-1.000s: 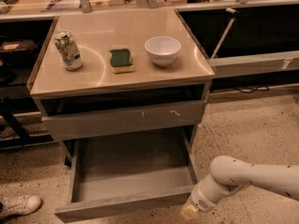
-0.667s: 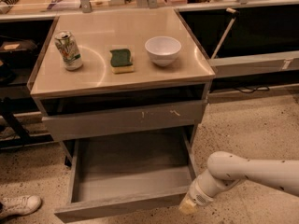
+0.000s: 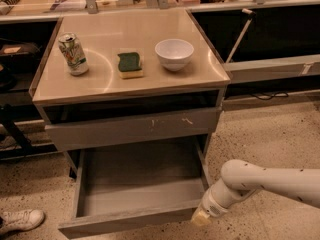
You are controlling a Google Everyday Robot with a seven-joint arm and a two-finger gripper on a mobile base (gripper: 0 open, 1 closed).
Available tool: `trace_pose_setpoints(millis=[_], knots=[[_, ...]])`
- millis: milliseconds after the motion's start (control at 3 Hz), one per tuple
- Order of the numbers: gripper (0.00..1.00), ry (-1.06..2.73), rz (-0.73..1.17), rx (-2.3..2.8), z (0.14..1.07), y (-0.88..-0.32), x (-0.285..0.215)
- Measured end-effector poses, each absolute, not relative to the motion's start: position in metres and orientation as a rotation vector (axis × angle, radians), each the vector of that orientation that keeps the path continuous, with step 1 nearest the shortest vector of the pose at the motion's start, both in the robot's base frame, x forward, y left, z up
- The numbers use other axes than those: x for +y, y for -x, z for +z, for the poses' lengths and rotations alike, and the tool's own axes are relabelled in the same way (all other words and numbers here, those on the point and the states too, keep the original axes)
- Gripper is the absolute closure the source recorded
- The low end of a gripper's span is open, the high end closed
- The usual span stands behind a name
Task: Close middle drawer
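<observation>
The middle drawer point(image 3: 131, 223) is pulled far out at the bottom of the grey cabinet. Its plain front panel faces me and its box point(image 3: 140, 184) holds nothing. My gripper point(image 3: 200, 217) sits at the end of the white arm point(image 3: 260, 181), right at the drawer's right front corner. It is level with the front panel and seems to touch it. Above, the drawer front with white chipped scratches point(image 3: 135, 128) stands slightly out from the cabinet.
On the cabinet top point(image 3: 100, 84) stand a drink can point(image 3: 73, 54), a green sponge point(image 3: 130, 64) and a white bowl point(image 3: 174, 54). A white shoe point(image 3: 20, 220) rests on the floor at the lower left. Speckled floor lies to the right.
My gripper has crept a little left, onto the drawer's right front corner. The drawer still stands wide open.
</observation>
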State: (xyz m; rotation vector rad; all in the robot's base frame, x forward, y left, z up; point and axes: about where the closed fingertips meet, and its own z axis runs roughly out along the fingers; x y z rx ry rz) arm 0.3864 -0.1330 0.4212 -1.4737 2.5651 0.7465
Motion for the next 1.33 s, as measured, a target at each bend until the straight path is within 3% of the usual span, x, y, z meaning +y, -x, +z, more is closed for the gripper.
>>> trace_pose_setpoints(millis=[1000,1333], knots=[[0.12,1.474,0.747,2.565,0.4212,-0.3864,-0.1330],[0.00,1.474,0.747,2.565,0.4211,-0.3863,-0.1329]])
